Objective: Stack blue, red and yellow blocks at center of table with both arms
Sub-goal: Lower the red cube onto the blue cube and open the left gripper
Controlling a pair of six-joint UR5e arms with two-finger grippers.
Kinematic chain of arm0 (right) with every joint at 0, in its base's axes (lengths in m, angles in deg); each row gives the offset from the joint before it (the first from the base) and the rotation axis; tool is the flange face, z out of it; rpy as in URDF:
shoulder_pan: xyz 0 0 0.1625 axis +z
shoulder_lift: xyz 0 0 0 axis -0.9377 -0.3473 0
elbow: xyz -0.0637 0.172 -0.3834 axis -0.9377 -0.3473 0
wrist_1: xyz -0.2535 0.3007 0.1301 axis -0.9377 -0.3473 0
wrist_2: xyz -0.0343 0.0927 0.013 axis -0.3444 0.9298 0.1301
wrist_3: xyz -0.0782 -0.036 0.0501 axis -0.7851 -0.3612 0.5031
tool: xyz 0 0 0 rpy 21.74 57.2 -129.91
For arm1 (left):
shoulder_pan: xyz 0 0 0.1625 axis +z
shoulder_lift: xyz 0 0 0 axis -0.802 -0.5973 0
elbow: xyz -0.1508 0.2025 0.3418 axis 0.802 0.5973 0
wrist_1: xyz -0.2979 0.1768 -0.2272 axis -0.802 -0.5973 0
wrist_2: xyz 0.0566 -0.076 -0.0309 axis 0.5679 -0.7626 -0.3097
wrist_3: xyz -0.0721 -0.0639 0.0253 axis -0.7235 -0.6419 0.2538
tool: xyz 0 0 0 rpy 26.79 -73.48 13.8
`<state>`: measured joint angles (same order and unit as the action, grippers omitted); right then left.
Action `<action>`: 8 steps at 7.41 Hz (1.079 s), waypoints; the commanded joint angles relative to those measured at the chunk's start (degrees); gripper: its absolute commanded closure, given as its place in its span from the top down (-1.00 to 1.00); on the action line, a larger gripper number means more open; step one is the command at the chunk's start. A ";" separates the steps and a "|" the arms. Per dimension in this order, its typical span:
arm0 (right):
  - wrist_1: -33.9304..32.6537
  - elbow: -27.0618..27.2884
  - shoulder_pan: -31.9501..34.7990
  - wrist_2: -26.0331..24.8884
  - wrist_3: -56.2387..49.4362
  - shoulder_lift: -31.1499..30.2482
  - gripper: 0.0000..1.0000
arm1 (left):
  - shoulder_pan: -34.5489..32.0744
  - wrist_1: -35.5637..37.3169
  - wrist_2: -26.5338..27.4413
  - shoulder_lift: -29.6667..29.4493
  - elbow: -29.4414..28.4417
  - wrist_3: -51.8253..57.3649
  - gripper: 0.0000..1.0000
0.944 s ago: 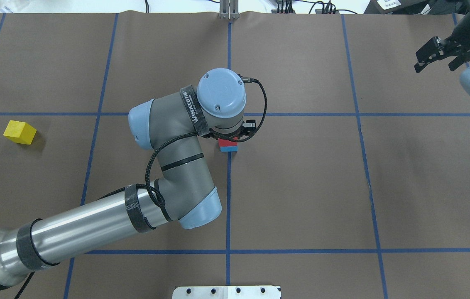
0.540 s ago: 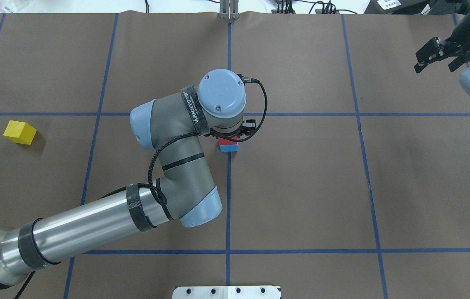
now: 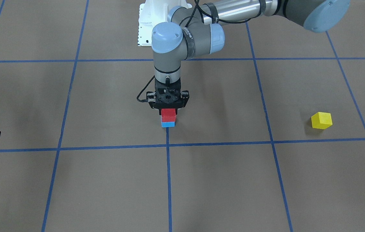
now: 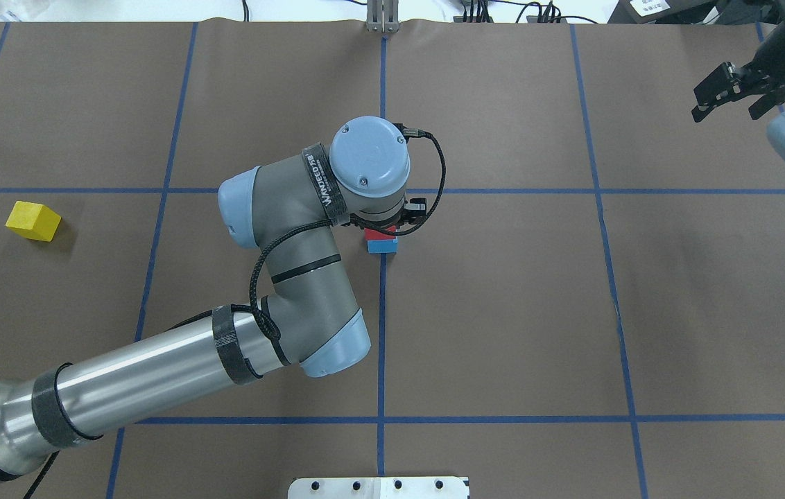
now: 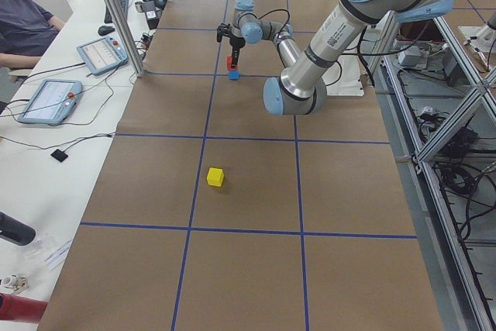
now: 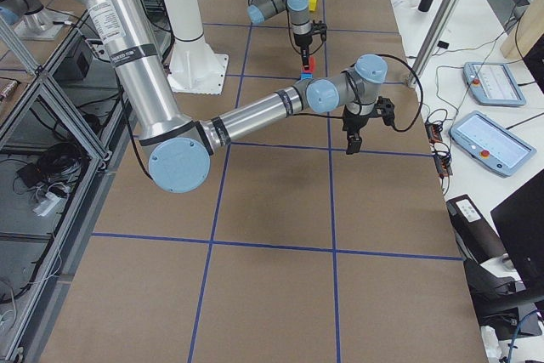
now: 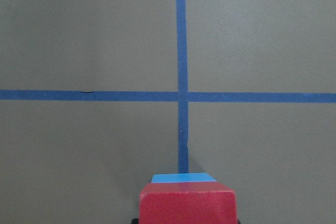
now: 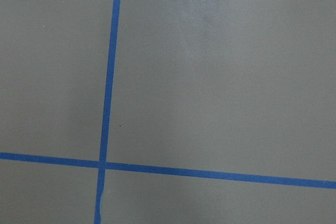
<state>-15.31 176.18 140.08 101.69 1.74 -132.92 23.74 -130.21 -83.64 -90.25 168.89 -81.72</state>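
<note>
One red block [image 3: 168, 112] atop blue block [image 3: 168, 124]

Overhead looks down on the red block [image 3: 168, 112] from behind the robot [image 4: 143, 367]; the front camera faces it from opposite. Both end views share it distantly, the left wrist closely.

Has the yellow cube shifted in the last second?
No. The small matte yellow cube sits in the same spot, left of the vertical blue tape line, as before.

The red block [image 3: 168, 113] sits squarely atop the blue block [image 3: 168, 124] mid-worktop [image 3: 234, 180]; the yellow block [image 3: 321, 120] lies alone, well apart.
</note>
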 commanded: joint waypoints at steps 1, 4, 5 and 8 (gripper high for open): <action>0.07 0.00 0.00 0.00 0.00 -0.06 0.99 | -0.03 0.04 0.07 0.00 -0.05 -0.27 0.74; 0.07 0.00 0.00 0.00 0.00 0.03 0.99 | -0.12 -0.30 0.07 0.00 -0.31 -0.44 0.98; 0.07 0.00 0.00 0.00 0.00 0.03 0.99 | -0.38 -1.44 0.07 -0.09 -0.31 -0.53 0.98; 0.07 0.00 0.00 0.09 0.00 -0.15 0.99 | -3.10 0.12 -0.72 0.08 4.66 0.26 0.99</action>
<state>-15.27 176.20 140.08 101.75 1.74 -132.99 21.82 -131.00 -83.99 -90.42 170.51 -81.90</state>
